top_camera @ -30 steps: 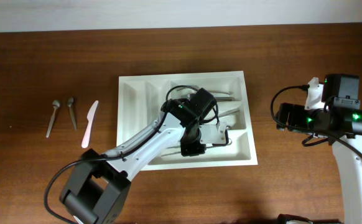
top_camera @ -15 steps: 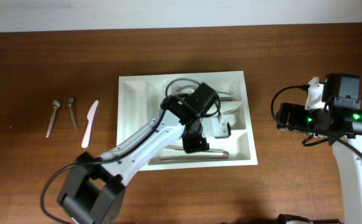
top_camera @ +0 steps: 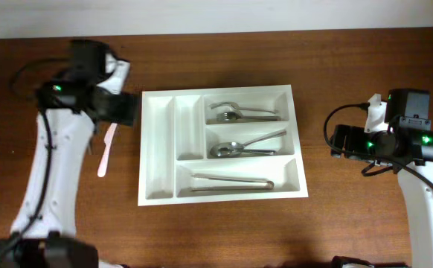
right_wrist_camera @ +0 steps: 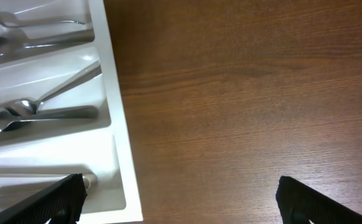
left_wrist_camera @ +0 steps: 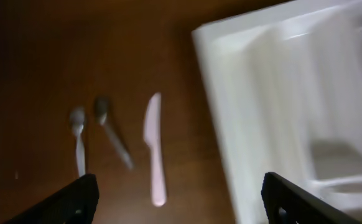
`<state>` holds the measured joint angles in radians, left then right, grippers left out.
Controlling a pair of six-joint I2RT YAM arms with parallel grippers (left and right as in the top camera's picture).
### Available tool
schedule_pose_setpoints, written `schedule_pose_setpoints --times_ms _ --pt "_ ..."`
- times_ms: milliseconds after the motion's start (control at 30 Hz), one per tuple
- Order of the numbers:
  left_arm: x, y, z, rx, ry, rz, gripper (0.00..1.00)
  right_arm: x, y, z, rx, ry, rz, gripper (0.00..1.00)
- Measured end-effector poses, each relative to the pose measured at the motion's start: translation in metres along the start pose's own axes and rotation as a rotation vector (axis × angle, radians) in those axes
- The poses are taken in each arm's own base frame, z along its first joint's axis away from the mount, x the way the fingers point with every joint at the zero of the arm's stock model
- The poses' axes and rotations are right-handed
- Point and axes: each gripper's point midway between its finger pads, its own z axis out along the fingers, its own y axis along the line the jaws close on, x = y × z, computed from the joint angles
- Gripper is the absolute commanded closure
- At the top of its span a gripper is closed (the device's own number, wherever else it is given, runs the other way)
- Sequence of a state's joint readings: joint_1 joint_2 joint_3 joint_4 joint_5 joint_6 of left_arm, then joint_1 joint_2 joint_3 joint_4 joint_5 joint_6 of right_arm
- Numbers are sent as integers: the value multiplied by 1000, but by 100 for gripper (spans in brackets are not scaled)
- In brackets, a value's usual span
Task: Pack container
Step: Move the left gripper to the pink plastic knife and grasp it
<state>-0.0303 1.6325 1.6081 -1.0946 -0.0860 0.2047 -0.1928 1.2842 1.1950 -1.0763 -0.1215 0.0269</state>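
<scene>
The white container [top_camera: 158, 149] lies mid-table. Its top wide compartment holds forks [top_camera: 243, 113], the middle one spoons [top_camera: 245, 146], and the bottom one metal tongs [top_camera: 232, 182]. Both narrow compartments are bare. My left gripper [top_camera: 123, 110] hovers open and empty just left of the container [left_wrist_camera: 231, 93], above a pale plastic knife [left_wrist_camera: 154, 149] and two small spoons [left_wrist_camera: 77, 140] on the wood. My right gripper [top_camera: 339, 141] is open and empty beside the container's right rim [right_wrist_camera: 116, 124].
The knife [top_camera: 107, 149] lies on bare wood left of the container. My left arm covers most of the two small spoons in the overhead view. A pale wall runs along the table's far edge. Bare wood lies between the container and my right arm.
My left gripper opened and let go of the tongs in the bottom compartment. The left arm then swung out of the container to the table's left side. The right arm stayed still.
</scene>
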Motion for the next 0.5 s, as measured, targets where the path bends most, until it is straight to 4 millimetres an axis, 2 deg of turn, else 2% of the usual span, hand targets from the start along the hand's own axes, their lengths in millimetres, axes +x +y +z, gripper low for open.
schedule_pose_setpoints --times_ms 33,100,200,333,400,500 --pt "7 14 15 -4 42 -38 14 0 0 0 0 0 0 1" --pt "18 30 36 -4 103 -79 14 0 0 0 0 0 -1 1" --pt "34 42 65 16 184 -106 14 0 0 0 0 0 -1 1" --pt "51 45 102 91 264 -109 14 0 0 0 0 0 0 1" --pt "60 41 122 140 305 -95 18 0 0 0 0 0 0 1" --pt "70 35 141 182 348 -68 20 0 0 0 0 0 -1 1"
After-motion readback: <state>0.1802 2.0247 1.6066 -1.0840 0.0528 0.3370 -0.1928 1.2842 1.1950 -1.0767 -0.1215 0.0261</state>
